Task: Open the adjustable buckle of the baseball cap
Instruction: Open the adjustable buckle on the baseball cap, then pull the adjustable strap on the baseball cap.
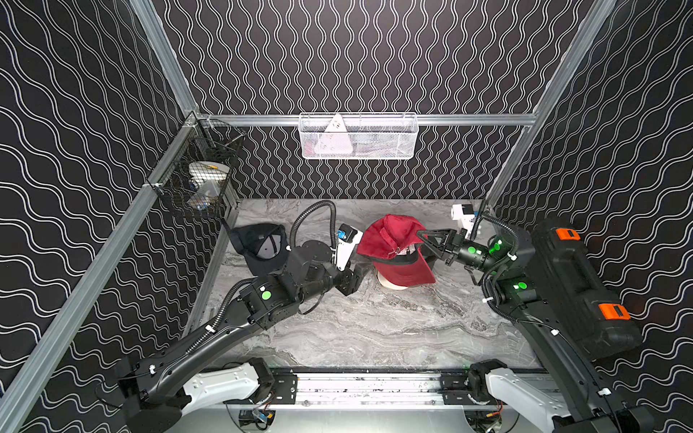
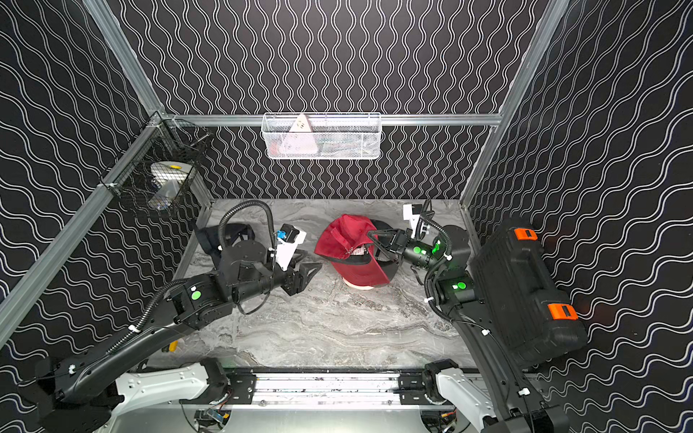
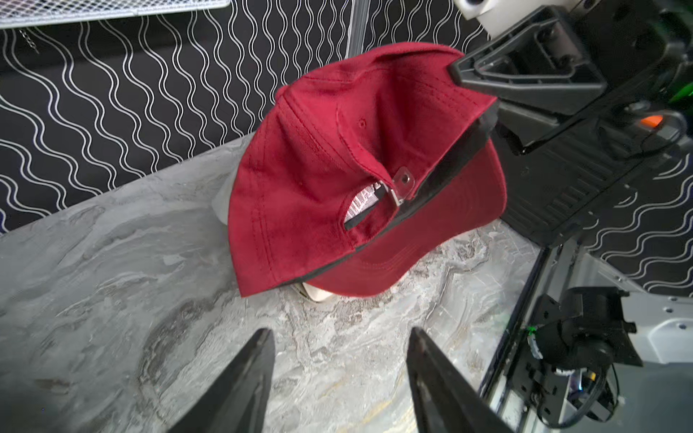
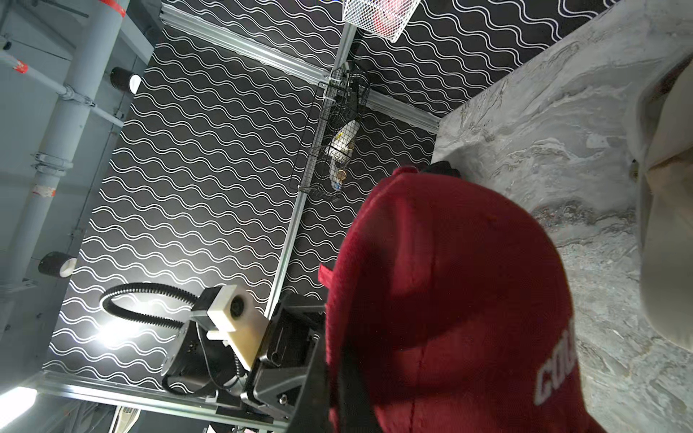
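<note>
Left wrist view: red baseball cap [image 3: 311, 168] hanging from the right gripper [image 3: 463, 71], its metal buckle [image 3: 402, 185] facing the left gripper [image 3: 341, 331].
Right jaws pinch the cap's rim, holding it up toward the far edge of the marble counter [image 3: 112, 262]; left jaws stand wide and empty, just short of it. The buckle is small and sits in a fold: a closing grip may catch cloth instead, and a pull may drag the cap from its thin pinch.

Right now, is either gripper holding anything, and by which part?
The right gripper is shut on the red cap, pinching its crown fabric near the rim. The left gripper is open and holds nothing.
</note>
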Robot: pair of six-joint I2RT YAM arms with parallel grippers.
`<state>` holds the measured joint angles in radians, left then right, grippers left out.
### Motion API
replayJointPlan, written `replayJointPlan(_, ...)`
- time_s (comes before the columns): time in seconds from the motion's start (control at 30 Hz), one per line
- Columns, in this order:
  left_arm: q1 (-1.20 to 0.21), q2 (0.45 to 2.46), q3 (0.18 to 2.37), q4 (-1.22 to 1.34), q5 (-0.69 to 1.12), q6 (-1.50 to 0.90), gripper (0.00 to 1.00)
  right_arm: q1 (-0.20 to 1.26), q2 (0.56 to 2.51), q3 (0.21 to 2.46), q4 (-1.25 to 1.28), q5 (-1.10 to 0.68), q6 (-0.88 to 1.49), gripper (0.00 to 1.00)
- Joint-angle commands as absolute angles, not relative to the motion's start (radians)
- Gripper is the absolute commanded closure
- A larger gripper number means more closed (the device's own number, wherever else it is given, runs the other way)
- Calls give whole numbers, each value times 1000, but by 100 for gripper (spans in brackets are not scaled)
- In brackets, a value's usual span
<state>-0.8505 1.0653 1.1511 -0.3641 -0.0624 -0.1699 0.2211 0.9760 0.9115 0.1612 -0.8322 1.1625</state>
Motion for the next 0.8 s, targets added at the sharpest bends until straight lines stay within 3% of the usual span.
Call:
replayJointPlan(0.0,-870,1088,1149,-204,-17,-120,39,222,976,928,229,-816,1213,100)
replayJointPlan(0.53,-957,1272,1200,-91,-71,-66,42,221,989,930,346,-837,1323,100)
replayJointPlan(0.77,-959,1327,1224,-60,-118,-58,51,222,970,924,356,-854,1341,100)
